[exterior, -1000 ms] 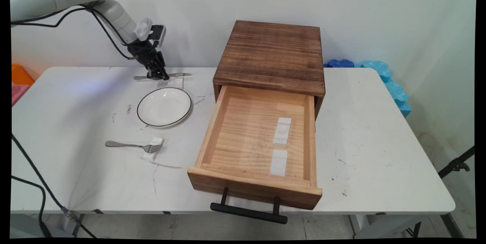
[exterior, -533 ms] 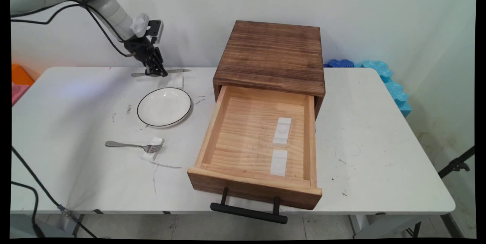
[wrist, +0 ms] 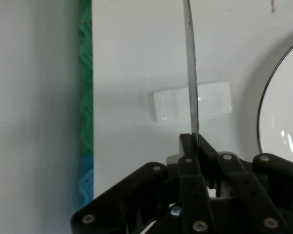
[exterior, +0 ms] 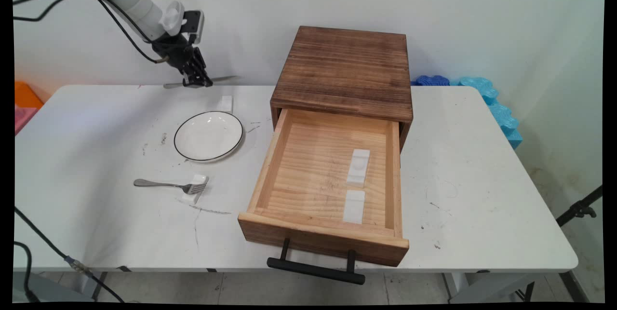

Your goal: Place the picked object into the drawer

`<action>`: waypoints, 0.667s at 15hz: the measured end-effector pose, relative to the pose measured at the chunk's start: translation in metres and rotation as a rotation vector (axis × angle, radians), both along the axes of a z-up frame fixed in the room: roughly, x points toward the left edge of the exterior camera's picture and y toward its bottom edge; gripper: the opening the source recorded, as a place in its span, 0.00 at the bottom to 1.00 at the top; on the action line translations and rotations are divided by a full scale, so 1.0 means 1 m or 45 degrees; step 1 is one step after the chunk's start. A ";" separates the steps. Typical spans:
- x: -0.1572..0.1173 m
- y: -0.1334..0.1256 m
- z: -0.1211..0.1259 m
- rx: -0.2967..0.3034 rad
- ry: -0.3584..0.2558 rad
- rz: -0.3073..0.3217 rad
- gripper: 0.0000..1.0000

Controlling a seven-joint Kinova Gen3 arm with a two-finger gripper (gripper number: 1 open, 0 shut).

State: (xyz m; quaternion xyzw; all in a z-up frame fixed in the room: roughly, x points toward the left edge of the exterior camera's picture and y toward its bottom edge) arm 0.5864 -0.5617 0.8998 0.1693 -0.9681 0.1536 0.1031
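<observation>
A: Steel table knife, slim, silver (exterior: 202,81): clamped near mid-length between the closed fingers of the black two-finger gripper (exterior: 196,83); lying roughly level, clear of the white table (exterior: 482,165), above its far left part. Seen edge-on in the hand view (wrist: 191,87), hence held by the flat sides.

B: Small white block rest (exterior: 224,103): directly beneath, bare; notched top, apparently to prop cutlery off the surface for an easy grip.

A: Round white plate, thin black rim (exterior: 208,135): just near side of that rest.

B: Silver fork (exterior: 168,185): tines propped on a second white rest (exterior: 194,193); handle on the table.

A: Wooden drawer box, dark top (exterior: 344,66): drawer (exterior: 328,175) pulled fully open; two white rests (exterior: 357,168) inside, unoccupied.
</observation>
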 end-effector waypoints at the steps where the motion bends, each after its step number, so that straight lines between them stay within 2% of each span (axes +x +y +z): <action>1: -0.004 0.004 0.007 -0.014 -0.001 -0.001 0.00; 6: -0.034 0.032 0.043 -0.071 0.007 -0.020 0.00; 10: -0.073 0.062 0.069 -0.086 0.038 -0.036 0.00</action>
